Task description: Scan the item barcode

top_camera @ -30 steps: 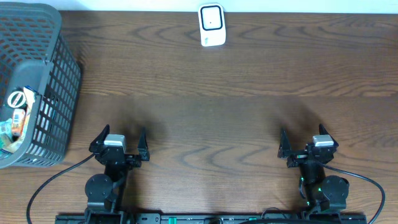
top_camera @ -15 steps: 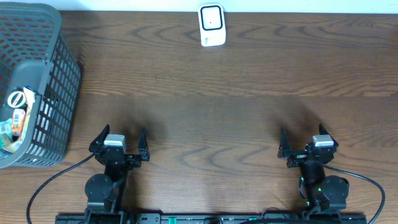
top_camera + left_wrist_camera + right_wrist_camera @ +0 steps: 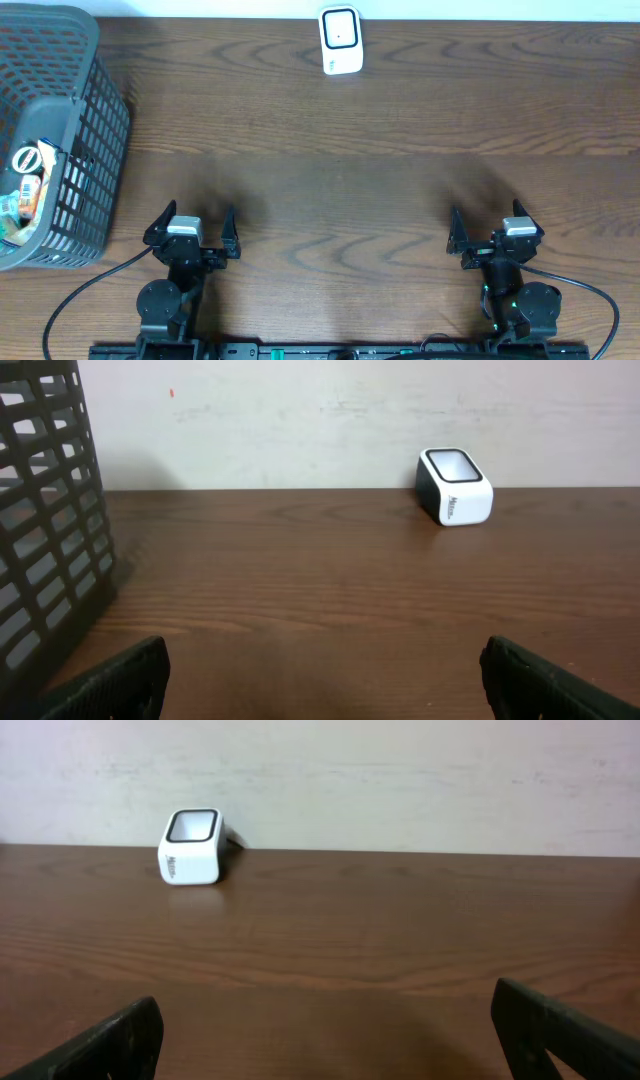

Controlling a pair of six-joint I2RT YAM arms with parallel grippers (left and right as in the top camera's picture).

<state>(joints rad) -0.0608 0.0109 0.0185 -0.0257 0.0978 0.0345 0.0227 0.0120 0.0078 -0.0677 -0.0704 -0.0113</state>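
Well, the left hand (image 3: 197, 216) and the right hand (image 3: 487, 214) rest near, wide open and empty, ready to grab. The item (image 3: 25, 186) lies in the basket (image 3: 100, 140) at the left; the scanner (image 3: 340, 41) stands far.

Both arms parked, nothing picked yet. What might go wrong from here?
Items lie deep in the basket; the left fingers may snag its mesh wall reaching in. No barcode shows on them yet, so the grasp may cover it. The scanner stands at the far edge; a carried item might knock it.
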